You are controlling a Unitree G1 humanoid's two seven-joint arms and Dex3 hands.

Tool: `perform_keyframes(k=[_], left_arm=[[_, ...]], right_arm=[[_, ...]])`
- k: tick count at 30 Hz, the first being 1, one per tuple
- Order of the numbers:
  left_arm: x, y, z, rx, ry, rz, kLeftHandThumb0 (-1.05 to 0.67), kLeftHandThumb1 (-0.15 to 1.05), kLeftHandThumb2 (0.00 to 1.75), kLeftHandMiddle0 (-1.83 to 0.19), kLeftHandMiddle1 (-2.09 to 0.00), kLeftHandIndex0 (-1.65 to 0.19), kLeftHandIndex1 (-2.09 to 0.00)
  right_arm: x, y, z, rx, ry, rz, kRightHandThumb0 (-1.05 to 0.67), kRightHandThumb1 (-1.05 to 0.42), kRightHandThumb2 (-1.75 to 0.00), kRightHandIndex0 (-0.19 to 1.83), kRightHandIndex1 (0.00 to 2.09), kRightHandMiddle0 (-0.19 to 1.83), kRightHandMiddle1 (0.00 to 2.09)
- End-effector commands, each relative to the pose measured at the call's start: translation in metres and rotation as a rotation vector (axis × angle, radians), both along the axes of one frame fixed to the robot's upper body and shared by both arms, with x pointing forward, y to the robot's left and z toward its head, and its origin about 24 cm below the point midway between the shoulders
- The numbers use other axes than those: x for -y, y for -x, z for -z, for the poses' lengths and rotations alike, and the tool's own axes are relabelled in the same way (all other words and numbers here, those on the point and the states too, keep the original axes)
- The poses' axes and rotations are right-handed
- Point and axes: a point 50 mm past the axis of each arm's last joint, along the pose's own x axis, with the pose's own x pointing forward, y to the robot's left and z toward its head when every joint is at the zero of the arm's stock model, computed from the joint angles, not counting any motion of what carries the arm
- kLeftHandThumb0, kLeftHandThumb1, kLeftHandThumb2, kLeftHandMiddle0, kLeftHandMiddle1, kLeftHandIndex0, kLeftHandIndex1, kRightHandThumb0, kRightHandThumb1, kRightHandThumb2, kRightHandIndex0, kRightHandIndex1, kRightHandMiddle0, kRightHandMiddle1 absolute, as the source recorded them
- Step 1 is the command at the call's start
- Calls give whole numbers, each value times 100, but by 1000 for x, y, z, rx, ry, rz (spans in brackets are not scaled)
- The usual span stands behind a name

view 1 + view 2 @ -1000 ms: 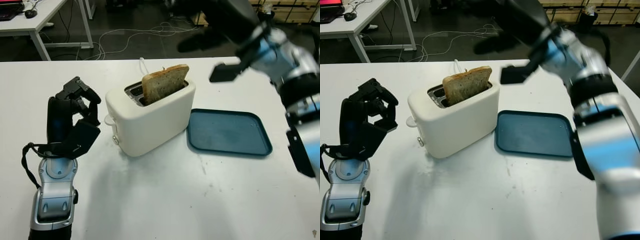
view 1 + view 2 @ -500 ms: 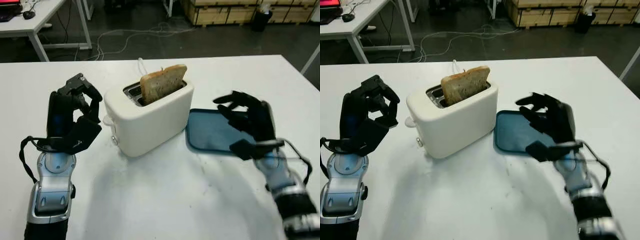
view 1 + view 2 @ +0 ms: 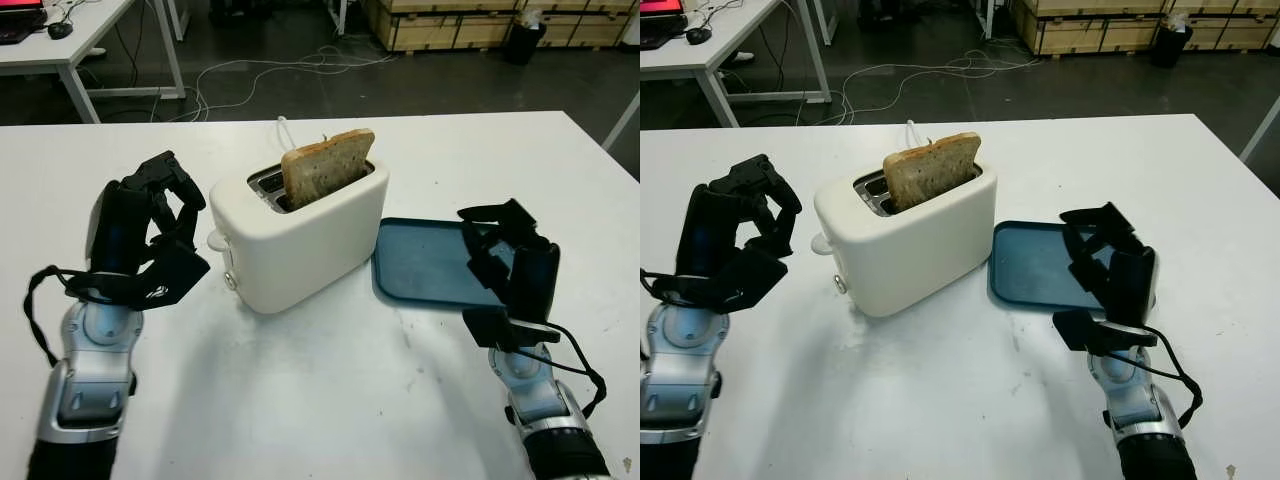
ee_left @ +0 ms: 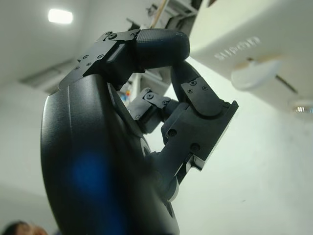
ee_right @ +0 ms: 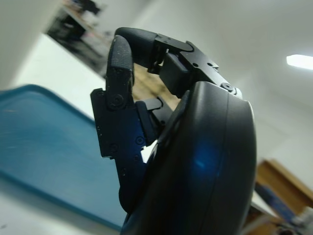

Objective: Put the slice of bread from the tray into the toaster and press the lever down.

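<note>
One bread slice (image 3: 328, 166) is seated upright in toaster (image 3: 300, 235); tray (image 3: 425, 262) emptied. Left hand (image 3: 150, 240) clenched beside lever (image 3: 217, 240). Right hand (image 3: 510, 270), clenched, has been lowered over tray edge.

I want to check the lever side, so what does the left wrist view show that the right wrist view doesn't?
Left wrist view: the toaster end with its lever knob, next to the curled left hand. Right wrist view: the blue tray behind the curled right hand. Both share a black hand holding nothing, above the white table.
</note>
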Motion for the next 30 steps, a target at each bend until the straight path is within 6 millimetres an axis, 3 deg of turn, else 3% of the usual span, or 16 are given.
perform_keyframes(k=[1, 5, 8, 10, 18, 30], left_arm=[[-4, 3, -5, 10, -76, 40, -14, 54, 86, -95, -175, -79, -138], [-5, 7, -9, -14, -161, 122, -18, 57, 66, -99, -157, -99, -87], [-4, 9, -11, -59, -238, 183, -19, 63, 46, -106, -129, -107, -46], [-4, 11, -14, -80, -278, 214, -21, 67, 35, -107, -130, -109, -26], [-3, 13, -23, -75, -351, 261, -22, 69, 30, -106, -146, -112, -13], [-6, 7, -25, -79, -434, 249, -18, 70, 24, -110, -139, -112, -6]], right_arm=[[1, 0, -4, -7, -18, -18, -33, -92, -25, 80, 174, 61, 158], [-1, -2, -8, -2, -17, -33, -33, -92, -27, 81, 175, 54, 174], [-2, -4, -8, -3, -14, -36, -33, -92, -27, 82, 175, 54, 174], [-2, -5, -9, -4, -10, -34, -33, -92, -27, 81, 175, 54, 175], [-2, -7, -9, 1, 3, -41, -33, -92, -28, 80, 175, 53, 175], [-1, -6, -5, -3, -7, -62, -32, -92, -28, 83, 175, 56, 175]])
